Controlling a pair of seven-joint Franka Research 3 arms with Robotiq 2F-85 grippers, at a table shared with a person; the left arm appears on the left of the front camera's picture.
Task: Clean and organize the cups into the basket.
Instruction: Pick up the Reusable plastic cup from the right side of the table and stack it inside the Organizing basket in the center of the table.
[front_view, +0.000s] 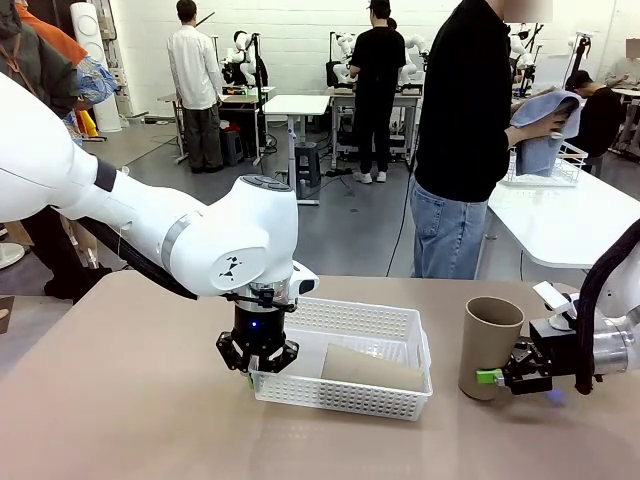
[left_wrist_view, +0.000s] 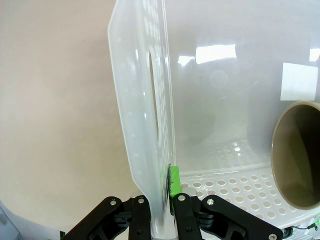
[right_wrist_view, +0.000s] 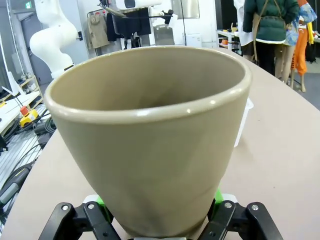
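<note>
The left gripper (front_view: 257, 365) is clenched on the left end wall of the basket (front_view: 400, 318), a shallow white perforated tub in the middle of the table (front_view: 120, 400). Its wrist view shows that thin wall pinched between the fingers, with a green pad (left_wrist_view: 173, 180) flat against the inner face.

Inside the basket a tan tumbler (front_view: 370, 368) lies on its side, long axis along the basket's length and mouth toward the robot's left. The front view gives its matte flank, while the left wrist view looks straight into its open mouth.

To the right, apart from the basket, a beige-brown tumbler (front_view: 488, 340) stands upright on the table, wide mouth up and narrow base down. The right gripper (front_view: 492, 378) straddles that base from the right. Its wrist view shows green pads (right_wrist_view: 216, 196) peeking out on either side of the wall, and a smooth, faintly glossy rim. Whether the pads squeeze the tumbler cannot be told.
</note>
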